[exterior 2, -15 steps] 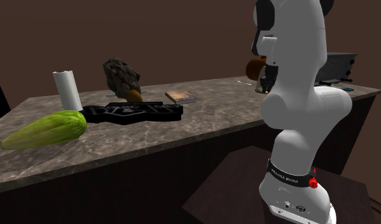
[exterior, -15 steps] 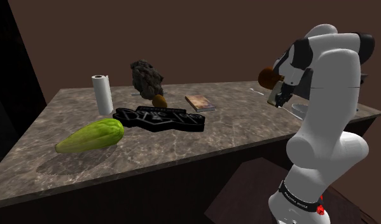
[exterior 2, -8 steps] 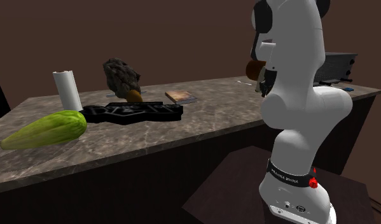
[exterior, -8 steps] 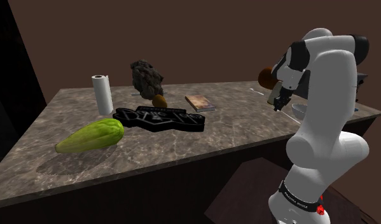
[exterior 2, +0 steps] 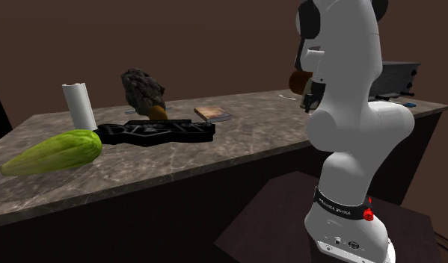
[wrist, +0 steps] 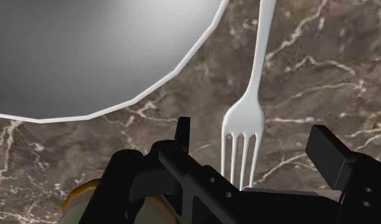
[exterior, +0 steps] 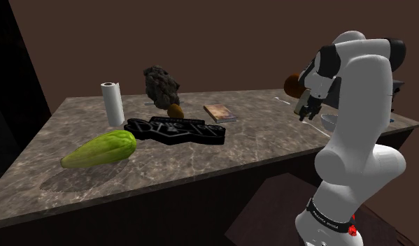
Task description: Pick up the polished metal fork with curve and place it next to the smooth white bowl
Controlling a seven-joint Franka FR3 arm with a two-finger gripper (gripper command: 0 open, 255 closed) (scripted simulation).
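Looking down the claw [wrist: 252, 133], we see its fingers spread, touching nothing; the pale fork [wrist: 254, 89] lies flat on the marble counter [wrist: 322, 70], tines between them, just beside the grey-white bowl [wrist: 87, 51].

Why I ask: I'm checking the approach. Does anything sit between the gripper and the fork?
Nothing visible does. In the wrist view the fork lies bare on the counter, between the open jaws of the gripper, which do not touch it. The bowl sits beside the fork, apart from it and outside the jaws' gap.
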